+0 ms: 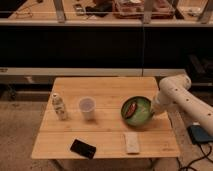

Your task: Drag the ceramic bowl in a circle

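The ceramic bowl (136,111), round, shallow and green with a dark rim, sits on the right part of the wooden table (105,87). A small brown-orange piece (131,108) lies inside it. My gripper (153,108), at the end of the white arm (175,91), is at the bowl's right rim. The arm reaches in from the right. The contact point at the rim is hidden by the wrist.
A translucent white cup (87,107) stands left of the bowl and a small white bottle (60,106) further left. A black phone (83,148) and a pale bar (132,142) lie near the front edge. A blue object (200,134) lies on the floor at right.
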